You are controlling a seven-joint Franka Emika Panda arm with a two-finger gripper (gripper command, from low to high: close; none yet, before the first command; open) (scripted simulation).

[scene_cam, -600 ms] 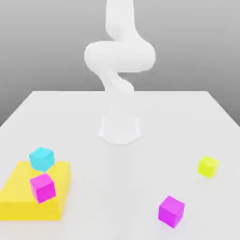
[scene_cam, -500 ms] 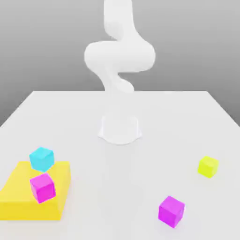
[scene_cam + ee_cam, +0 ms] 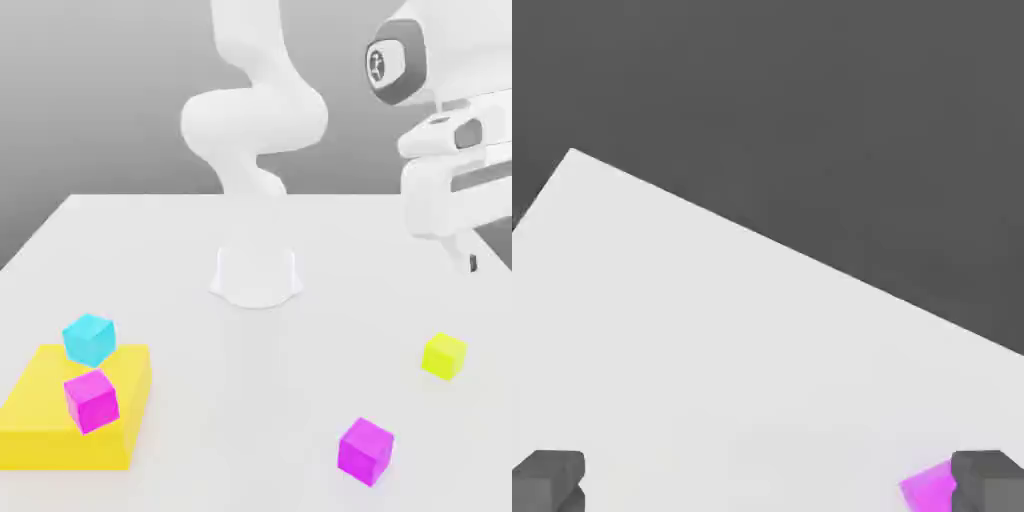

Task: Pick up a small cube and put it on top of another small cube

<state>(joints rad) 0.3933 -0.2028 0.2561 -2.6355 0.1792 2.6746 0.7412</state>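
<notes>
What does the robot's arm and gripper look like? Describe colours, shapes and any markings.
The arm is smooth, glossy white, built of rounded tubular segments on a round white base. Its wrist carries a dark grey disc with a small white mark. The gripper has blocky dark grey fingers.

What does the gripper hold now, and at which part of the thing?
Nothing is held. The gripper is open with bare table between its fingertips, and the lime-yellow cube lies free on the table.
</notes>
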